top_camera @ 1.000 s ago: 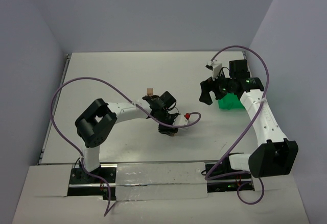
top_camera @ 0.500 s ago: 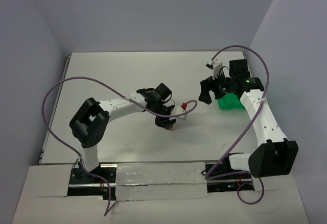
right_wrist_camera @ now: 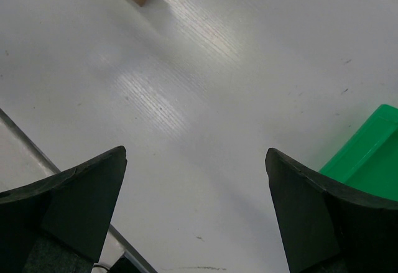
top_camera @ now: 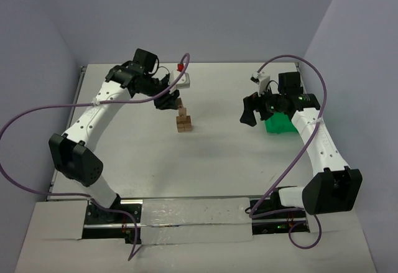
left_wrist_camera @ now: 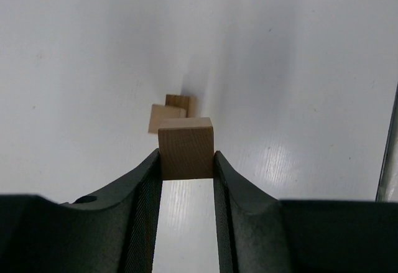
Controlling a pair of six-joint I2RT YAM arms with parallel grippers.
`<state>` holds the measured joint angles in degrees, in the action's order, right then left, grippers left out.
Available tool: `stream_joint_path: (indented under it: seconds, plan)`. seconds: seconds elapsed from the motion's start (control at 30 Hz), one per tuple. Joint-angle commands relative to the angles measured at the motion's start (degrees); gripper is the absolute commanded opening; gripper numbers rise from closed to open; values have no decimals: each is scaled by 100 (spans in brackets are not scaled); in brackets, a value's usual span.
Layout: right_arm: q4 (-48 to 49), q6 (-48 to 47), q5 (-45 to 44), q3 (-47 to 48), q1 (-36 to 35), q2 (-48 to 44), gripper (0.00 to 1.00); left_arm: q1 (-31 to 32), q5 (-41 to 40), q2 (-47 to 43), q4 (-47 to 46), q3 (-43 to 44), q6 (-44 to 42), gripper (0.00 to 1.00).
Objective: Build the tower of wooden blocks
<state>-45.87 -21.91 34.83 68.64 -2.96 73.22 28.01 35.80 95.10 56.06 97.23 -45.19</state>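
Short wood block tower [top_camera: 183,122], upright, one cube [left_wrist_camera: 186,148] held above

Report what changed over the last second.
The left gripper swung from the middle of the table toward its far side, and now holds a wooden cube over the block tower. The right gripper stayed open near the green bin.

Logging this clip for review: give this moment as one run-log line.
left claw: shut on wood block at tower | right claw: open, empty, beside green bin | stage: block not yet released
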Motion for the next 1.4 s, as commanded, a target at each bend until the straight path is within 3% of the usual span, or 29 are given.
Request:
stream_joint_path:
  seconds: [0.0,0.63,1.37]
  plan:
    - [94,54,85,142,32,97,100,-273,-110,257,671,594,-43,17]
    - [-1,47,102,261,32,301,100,-342,-305,1266,754,1210,-236,19]
    - [-89,10,197,357,24,412,100,-103,-298,1557,935,1302,-753,34]
